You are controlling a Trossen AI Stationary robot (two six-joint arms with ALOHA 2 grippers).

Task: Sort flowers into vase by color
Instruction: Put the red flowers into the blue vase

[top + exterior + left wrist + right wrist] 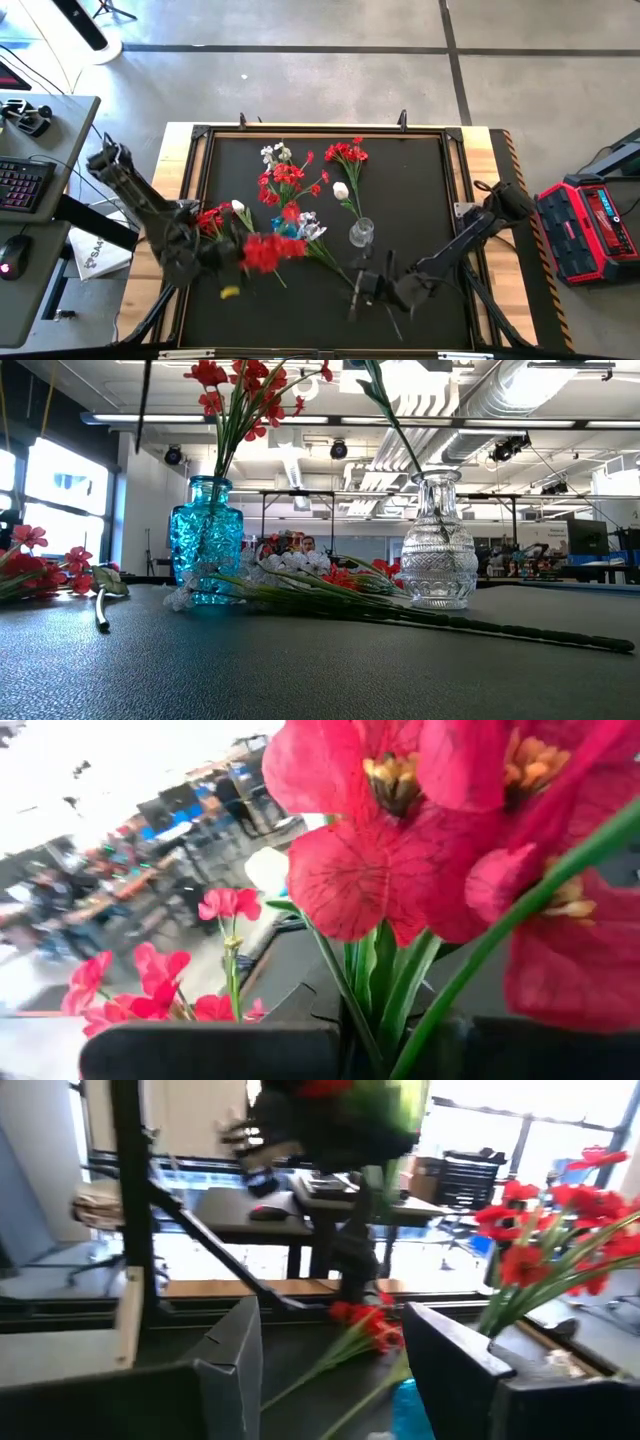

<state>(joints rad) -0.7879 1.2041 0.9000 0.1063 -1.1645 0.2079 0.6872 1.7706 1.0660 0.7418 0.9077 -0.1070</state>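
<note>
Red blossoms of a sprig fill the left wrist view, its stem apparently clamped in the left gripper jaws near the blue vase, heads pointing toward the right arm. Some red stems stand in it already; others lie on the bench. Right gripper jaws open, empty
</note>
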